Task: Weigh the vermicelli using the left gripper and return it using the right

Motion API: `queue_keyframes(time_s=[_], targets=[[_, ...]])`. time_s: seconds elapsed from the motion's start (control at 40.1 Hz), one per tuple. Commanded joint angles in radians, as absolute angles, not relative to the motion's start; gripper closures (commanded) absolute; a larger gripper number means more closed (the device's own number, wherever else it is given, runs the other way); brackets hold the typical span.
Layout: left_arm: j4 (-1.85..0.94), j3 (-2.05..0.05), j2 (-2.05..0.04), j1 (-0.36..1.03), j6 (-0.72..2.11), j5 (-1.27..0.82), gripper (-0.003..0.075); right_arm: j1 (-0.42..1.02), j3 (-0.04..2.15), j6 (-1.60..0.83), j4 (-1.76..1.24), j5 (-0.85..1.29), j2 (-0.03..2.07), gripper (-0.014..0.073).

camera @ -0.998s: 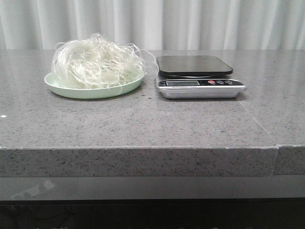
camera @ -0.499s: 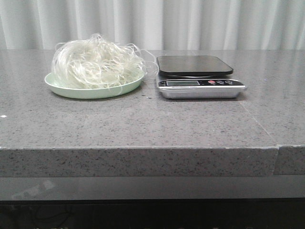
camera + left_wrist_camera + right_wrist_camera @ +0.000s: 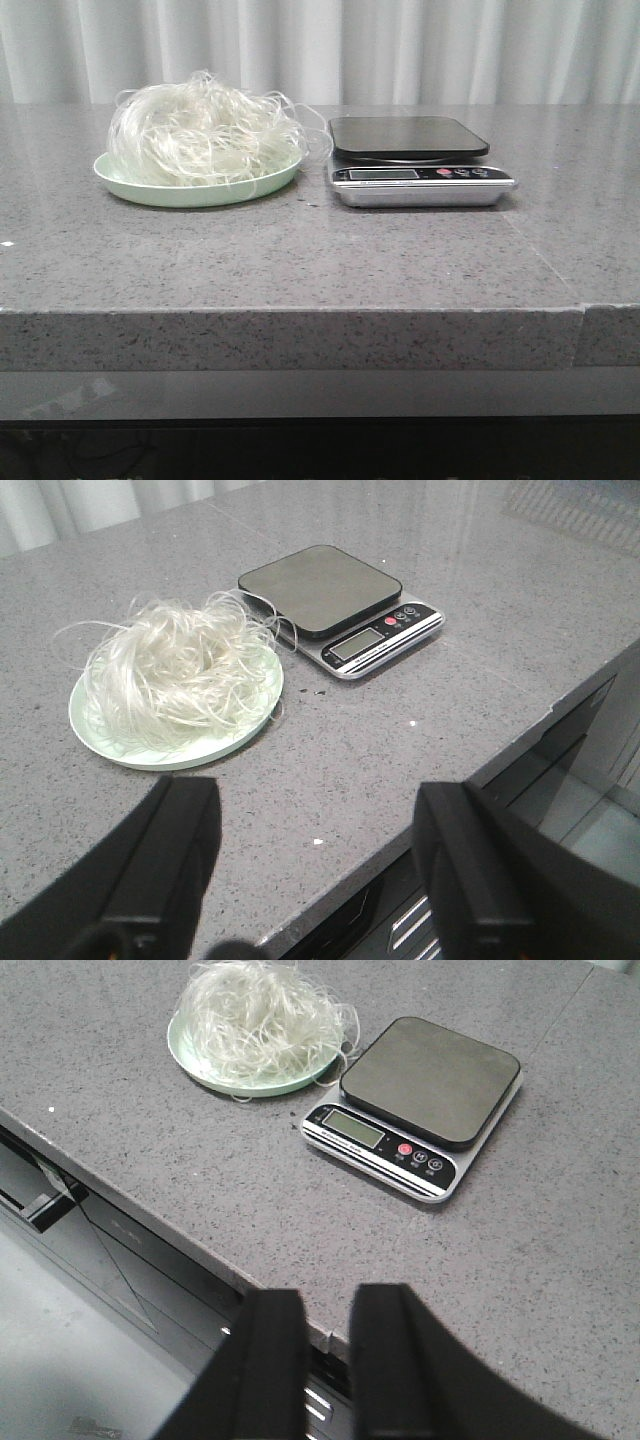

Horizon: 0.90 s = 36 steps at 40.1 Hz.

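- The vermicelli (image 3: 205,131) sits in a fluffy heap on a pale green plate (image 3: 130,186), on the left part of the grey stone table (image 3: 300,250).
- Just beside the plate, on its right, is a kitchen scale (image 3: 420,172) with a dark flat top (image 3: 408,136). Nothing lies on that top.
- A few thin noodle loops stick out past the plate rim toward the scale.
- The left gripper (image 3: 315,865) is spread wide and holds nothing. It hangs back near the front edge of the table, well apart from the noodles.
- The right gripper (image 3: 328,1360) holds nothing too. Its fingers stand near each other with a thin gap between them. It also hangs out past the table edge.
- Neither arm shows in the front view, so both are back from the things on the table.
- I think the first step has not begun: the left gripper must go to the heap and pick it up.
- To do it well, it should keep its fingers wide and come down over the middle of the heap, not the edge.
- It should go deep into the tangle before it squeezes, so most strands come up together.
- It should not press hard on the plate, which looks light and could slide or tip.
- Lift slowly. Loose loops may trail and drag over the scale's buttons (image 3: 418,1155).
- Then move the short way right and set the heap in the middle of the dark top.
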State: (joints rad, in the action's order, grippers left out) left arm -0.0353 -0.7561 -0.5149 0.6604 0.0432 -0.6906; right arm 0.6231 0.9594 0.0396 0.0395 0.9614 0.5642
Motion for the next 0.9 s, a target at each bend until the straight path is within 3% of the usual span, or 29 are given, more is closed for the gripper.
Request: queue_keyframes(time_s=[0.0, 0.15, 0.399, 0.873], targets=[[-0.047, -0.781, -0.520, 0.666, 0.039, -0.618, 0.0220, 0.618, 0.980, 0.037, 0.051, 0.904, 0.569, 0.0438], [-0.047, -0.781, -0.520, 0.666, 0.039, -0.615, 0.0249, 0.618, 0.980, 0.037, 0.051, 0.904, 0.569, 0.0435], [-0.047, -0.781, -0.520, 0.666, 0.039, -0.616, 0.0568, 0.618, 0.980, 0.037, 0.051, 0.899, 0.569, 0.0435], [-0.047, -0.781, -0.520, 0.666, 0.039, -0.616, 0.0566, 0.618, 0.980, 0.037, 0.051, 0.903, 0.569, 0.0435]])
